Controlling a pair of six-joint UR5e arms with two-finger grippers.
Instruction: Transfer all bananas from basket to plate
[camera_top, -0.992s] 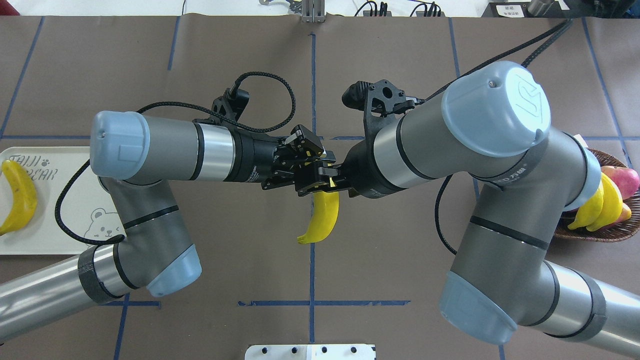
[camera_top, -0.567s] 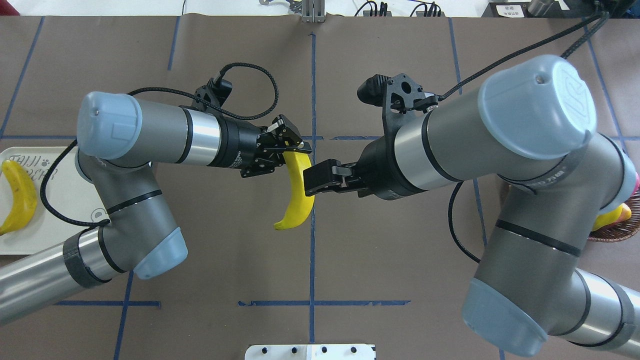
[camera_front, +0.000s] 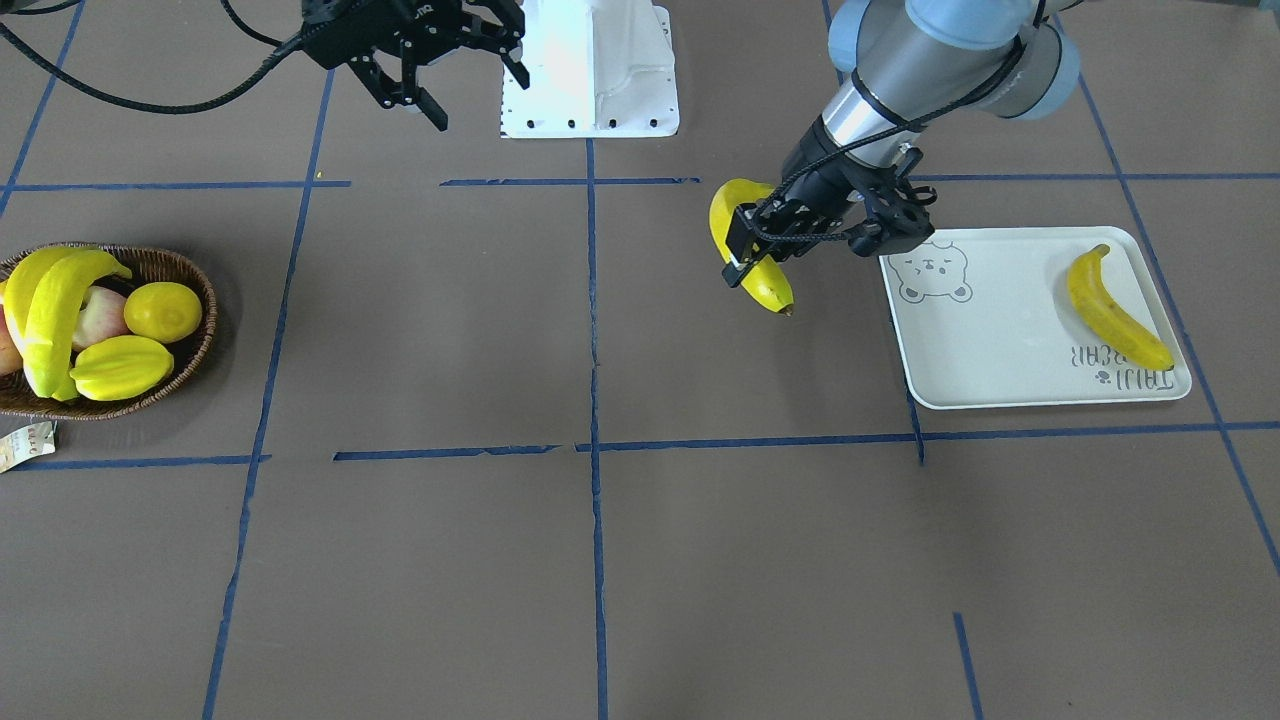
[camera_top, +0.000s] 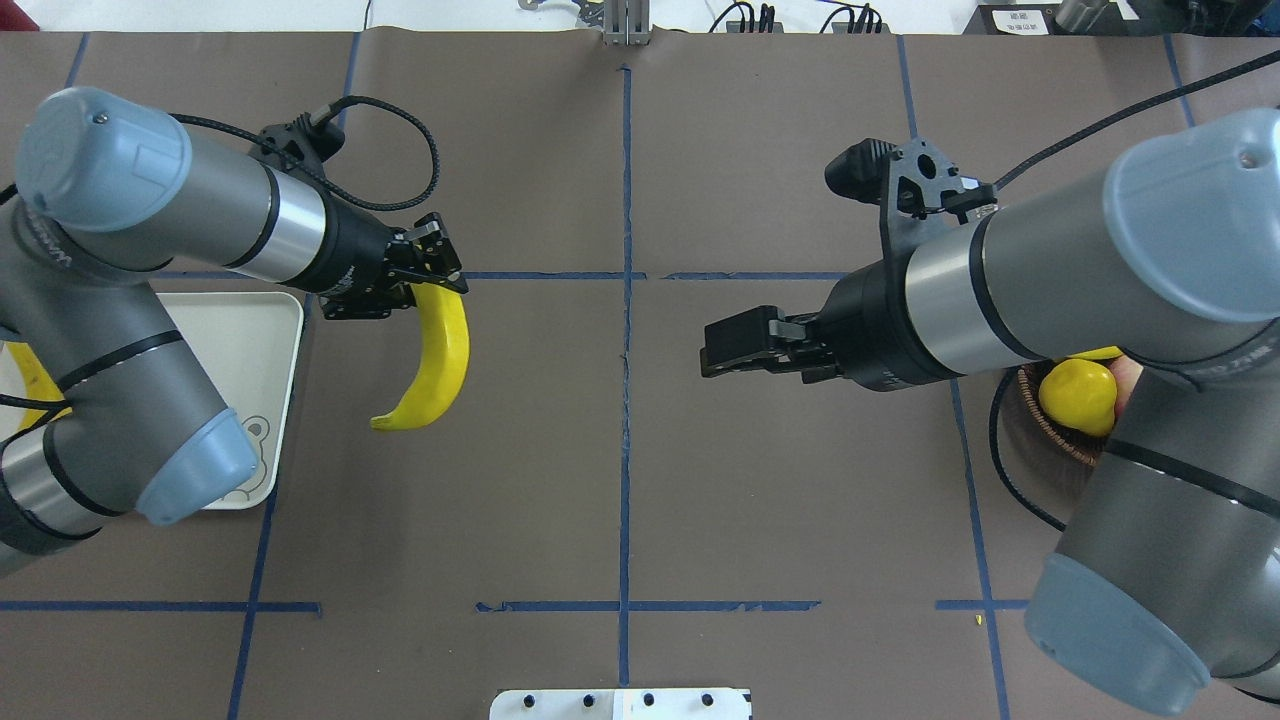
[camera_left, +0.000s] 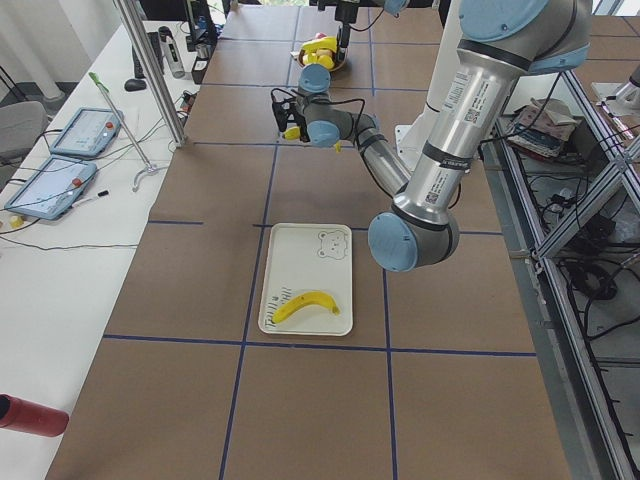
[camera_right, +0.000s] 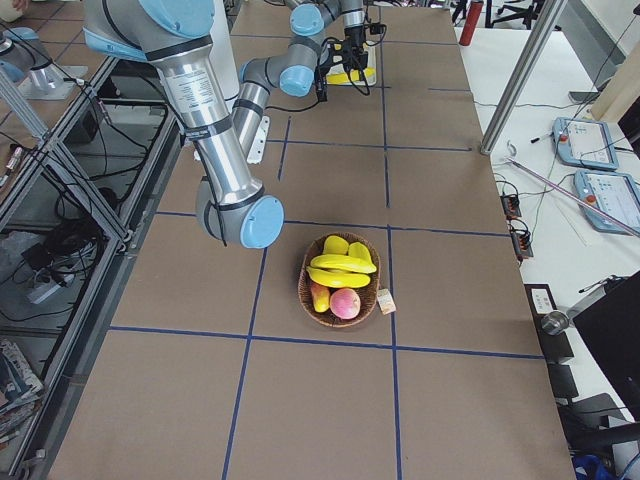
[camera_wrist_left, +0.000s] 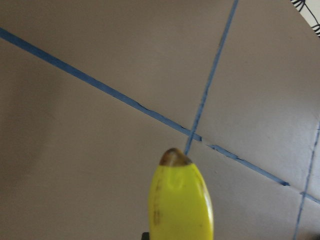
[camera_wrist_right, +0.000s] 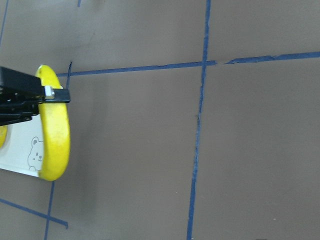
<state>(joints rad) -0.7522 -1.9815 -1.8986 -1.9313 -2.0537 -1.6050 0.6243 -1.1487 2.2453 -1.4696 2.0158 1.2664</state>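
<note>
The left arm came in from the lower left of the overhead view, folded sharply at the elbow, its wrist pointing steeply down toward the middle of the table. The left gripper (camera_top: 436, 282) was clamped partway along a long curved bright-yellow banana (camera_top: 441, 352). The fruit hung from the fingers and curved back toward the robot, its brown tip free. It sat over the brown table cover (camera_top: 620, 480), just beside the inner edge of the pale grey-white rectangular tray with the bear-face drawing (camera_top: 262, 330), not over it. From the front-facing camera the same banana (camera_front: 775, 289) was apart from the tray's (camera_front: 1000, 345) near corner. A second yellow banana (camera_front: 1116, 311) lay flat on the tray by the lettering.

The right arm reached in from the other side, its wrist also pointing steeply down. The right gripper (camera_top: 712, 348) had its fingers spread with nothing between them, well apart from the held banana. Its upper arm hid most of the oval dark-brown woven wicker basket (camera_front: 203, 335) from overhead. From the front, two more yellow bananas (camera_front: 48, 300) rested in the basket with a round yellow lemon (camera_front: 162, 311), a ribbed yellow starfruit (camera_front: 120, 367) and a reddish apple (camera_front: 100, 312).
</note>
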